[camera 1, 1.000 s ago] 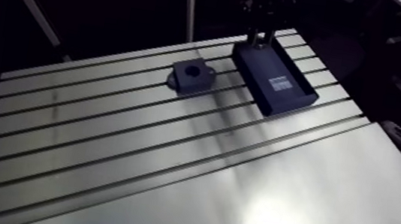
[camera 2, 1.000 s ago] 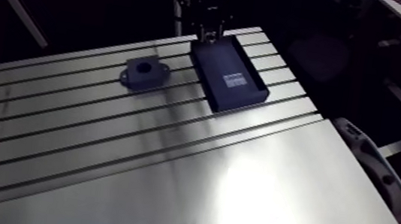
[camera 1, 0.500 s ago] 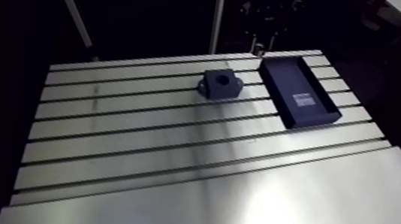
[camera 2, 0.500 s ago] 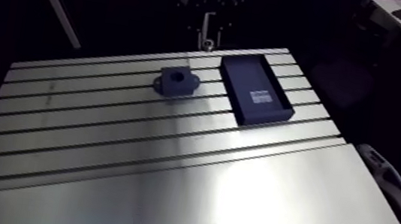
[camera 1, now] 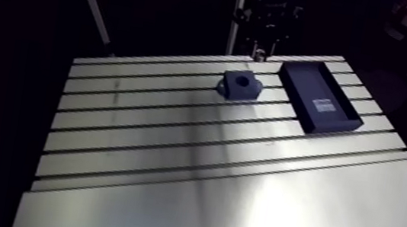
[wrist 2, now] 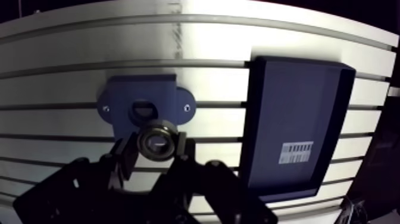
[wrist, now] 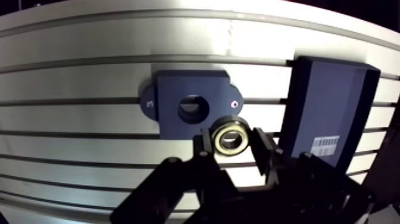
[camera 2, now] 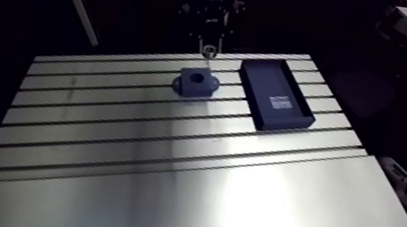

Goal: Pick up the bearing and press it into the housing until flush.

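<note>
Gripping one bearing (wrist: 231, 138), claw (wrist: 233, 144) clamped around it — one housing (wrist: 172, 89) just ahead, one tray (wrist: 330, 101) beside

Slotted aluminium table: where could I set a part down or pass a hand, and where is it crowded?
Free: the slotted aluminium table on the side of the dark blue housing block away from the dark blue rectangular tray, plus the smooth plate nearer the camera. Crowded: the far edge, where the jaws hold the metal ring bearing by the housing.
</note>
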Available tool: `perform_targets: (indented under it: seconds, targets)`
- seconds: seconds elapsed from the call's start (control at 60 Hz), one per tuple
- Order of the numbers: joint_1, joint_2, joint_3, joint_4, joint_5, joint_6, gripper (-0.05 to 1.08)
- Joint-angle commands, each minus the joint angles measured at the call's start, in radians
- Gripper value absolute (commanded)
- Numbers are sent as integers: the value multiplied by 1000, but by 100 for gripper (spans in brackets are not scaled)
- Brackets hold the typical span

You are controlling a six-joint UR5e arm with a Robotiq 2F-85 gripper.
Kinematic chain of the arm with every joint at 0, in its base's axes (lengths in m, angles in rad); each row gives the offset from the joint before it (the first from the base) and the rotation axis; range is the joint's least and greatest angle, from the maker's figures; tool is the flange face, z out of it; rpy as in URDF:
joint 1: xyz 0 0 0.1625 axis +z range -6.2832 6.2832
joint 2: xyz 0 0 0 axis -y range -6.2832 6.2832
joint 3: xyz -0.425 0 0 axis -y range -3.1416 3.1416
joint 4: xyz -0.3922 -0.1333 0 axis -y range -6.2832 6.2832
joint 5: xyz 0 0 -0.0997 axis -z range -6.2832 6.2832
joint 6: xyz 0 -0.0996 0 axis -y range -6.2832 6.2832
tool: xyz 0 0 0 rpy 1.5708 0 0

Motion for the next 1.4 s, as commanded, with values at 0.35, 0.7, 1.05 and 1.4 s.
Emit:
perform_targets:
  seconds: [0.35, 0.7, 1.05, 1.4]
  targets:
    - [40, 2, 68, -101, -2, -10, 76]
    - [46, 17, 70, -104, -4, -2, 76]
    - [46, 28, 79, -133, -5, -8, 76]
    - [44, 38, 85, -136, -5, -13, 76]
